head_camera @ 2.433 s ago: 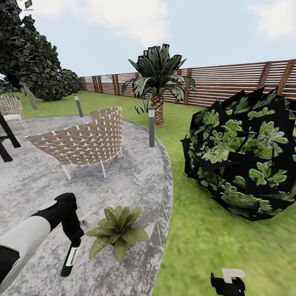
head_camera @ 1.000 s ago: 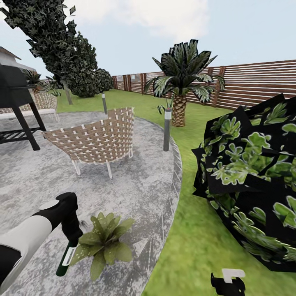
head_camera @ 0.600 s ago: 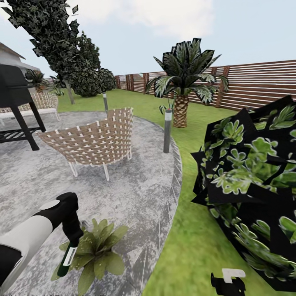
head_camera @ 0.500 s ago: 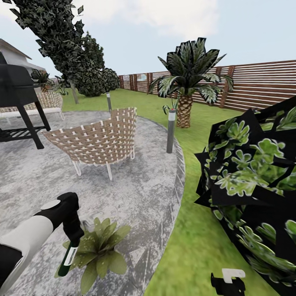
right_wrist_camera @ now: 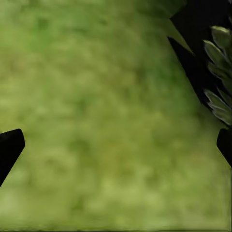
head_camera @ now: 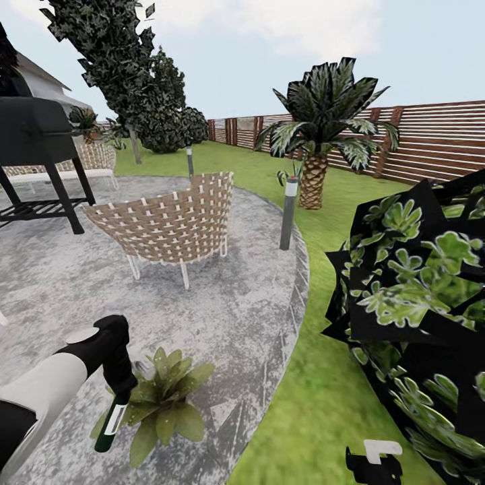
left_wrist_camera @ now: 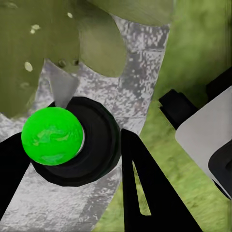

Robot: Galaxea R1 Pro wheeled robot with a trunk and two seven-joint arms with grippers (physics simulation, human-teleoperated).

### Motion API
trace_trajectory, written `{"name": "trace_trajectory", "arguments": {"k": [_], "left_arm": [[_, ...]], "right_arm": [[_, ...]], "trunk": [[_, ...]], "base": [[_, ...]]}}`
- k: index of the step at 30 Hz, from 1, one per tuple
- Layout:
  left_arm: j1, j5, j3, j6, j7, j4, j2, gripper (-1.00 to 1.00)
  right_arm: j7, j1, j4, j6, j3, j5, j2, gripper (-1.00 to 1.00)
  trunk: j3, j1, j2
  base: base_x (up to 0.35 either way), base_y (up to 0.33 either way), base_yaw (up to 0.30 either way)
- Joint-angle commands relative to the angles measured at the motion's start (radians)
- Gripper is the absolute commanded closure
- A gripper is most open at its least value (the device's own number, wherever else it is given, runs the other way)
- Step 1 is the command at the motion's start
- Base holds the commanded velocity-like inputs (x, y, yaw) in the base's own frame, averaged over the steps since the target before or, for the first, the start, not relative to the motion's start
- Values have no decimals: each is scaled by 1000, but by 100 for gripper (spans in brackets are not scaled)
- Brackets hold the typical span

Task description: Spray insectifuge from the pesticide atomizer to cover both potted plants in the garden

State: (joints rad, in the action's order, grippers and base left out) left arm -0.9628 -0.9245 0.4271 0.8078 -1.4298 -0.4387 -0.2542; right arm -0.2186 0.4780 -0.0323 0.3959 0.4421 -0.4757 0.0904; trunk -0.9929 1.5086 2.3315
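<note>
One potted plant sits on the grey patio, just beside my left gripper, whose fingers clamp the pesticide atomizer. My right gripper hangs spread over grass, holding nothing.

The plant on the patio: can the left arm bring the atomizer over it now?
Probably yes. The left pincer holds the atomizer right beside the plant, with nothing between them.
</note>
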Motion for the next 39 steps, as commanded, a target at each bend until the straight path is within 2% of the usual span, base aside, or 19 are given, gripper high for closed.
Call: {"name": "trace_trajectory", "arguments": {"k": [1, 10, 15, 18, 20, 23, 25, 26, 29, 32, 36, 39], "left_arm": [[-1, -7, 2, 10, -9, -1, 0, 100], [0, -7, 3, 10, -6, 1, 0, 100], [7, -7, 2, 8, 3, 3, -6, 100], [49, -6, 2, 8, 20, 2, -6, 100], [80, -1, -1, 9, 56, 3, -4, 100], [108, 19, -6, 15, 114, 6, -2, 100], [133, 46, -6, 17, 129, 31, -1, 100], [149, 66, -9, 17, 163, 45, -1, 100], [154, 107, -57, 18, 234, 51, -2, 100], [159, 122, -82, 18, 293, 53, -1, 100], [200, 146, -89, 18, 310, 52, -2, 100], [206, 149, -90, 18, 316, 51, -2, 100]], "right_arm": [[-4, 1, 2, 3, 7, -11, 0, -100], [-4, 1, 2, 3, 7, -11, 0, -100], [-4, 1, 2, 3, 7, -11, 0, -100], [-4, 1, 2, 3, 7, -11, 0, -100], [-4, 1, 2, 3, 6, -11, 0, -100], [-4, 1, 3, 3, 6, -12, 2, -100], [-4, 1, 3, 3, 6, -13, 5, -100], [-4, 1, 3, 3, 6, -14, 8, -100], [-2, 1, 3, 3, 6, -14, 9, -100], [-3, 1, 3, 3, 6, -13, 9, -100], [-4, 1, 3, 3, 6, -12, 6, -100], [-4, 1, 3, 3, 6, -12, 5, -100]], "trunk": [[-1, -1, 0], [-1, -1, 0], [-1, -1, 0], [-1, -1, 0], [-1, -1, 0], [-1, -1, 0], [-1, -1, 0], [-1, -1, 0], [-1, -1, 0], [-1, -1, 0], [-1, -1, 0], [-1, -1, 0]], "base": [[-244, -195, 175], [-269, -170, 261], [-55, -37, 277], [-3, -2, 229], [-1, 0, 78], [0, 0, 20], [0, 0, 4], [0, 0, 0], [0, 0, 0], [0, 0, 0], [12, -2, 0], [181, -91, 0]]}}
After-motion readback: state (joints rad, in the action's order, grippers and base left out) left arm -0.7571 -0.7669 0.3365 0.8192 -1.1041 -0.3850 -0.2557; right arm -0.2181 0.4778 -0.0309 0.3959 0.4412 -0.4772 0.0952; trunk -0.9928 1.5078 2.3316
